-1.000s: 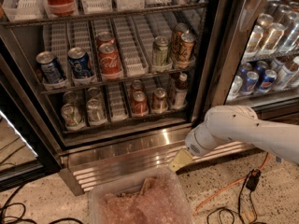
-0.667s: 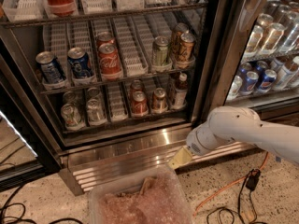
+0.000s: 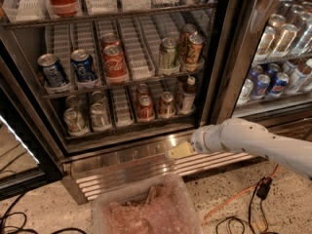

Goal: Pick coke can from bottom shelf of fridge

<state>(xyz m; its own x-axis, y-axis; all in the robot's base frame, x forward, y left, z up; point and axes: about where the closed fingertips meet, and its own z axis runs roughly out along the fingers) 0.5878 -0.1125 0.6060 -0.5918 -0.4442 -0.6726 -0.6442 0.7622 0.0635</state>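
The fridge (image 3: pixel 233 57) stands open in the camera view. Its bottom shelf (image 3: pixel 127 126) holds a red coke can (image 3: pixel 145 107) in the middle lane, with a second red can (image 3: pixel 142 90) behind it. A darker brownish-red can (image 3: pixel 166 104) and a small bottle (image 3: pixel 187 94) stand to its right, and silver cans (image 3: pixel 76 121) to its left. My gripper (image 3: pixel 178 151) hangs in front of the ribbed steel base panel (image 3: pixel 122 172), below and to the right of the coke can, apart from it and empty.
The shelf above holds blue Pepsi cans (image 3: pixel 52 71), two Coke cans (image 3: pixel 114 63), a green can (image 3: pixel 168 53) and brownish cans (image 3: pixel 193 48). A clear plastic tub (image 3: pixel 146 209) sits on the floor below the gripper. Cables (image 3: pixel 249 200) lie at right. The right compartment holds more cans (image 3: pixel 273 79).
My gripper has moved to the left, closer to the fridge's base panel and bottom shelf. The cans have not moved.
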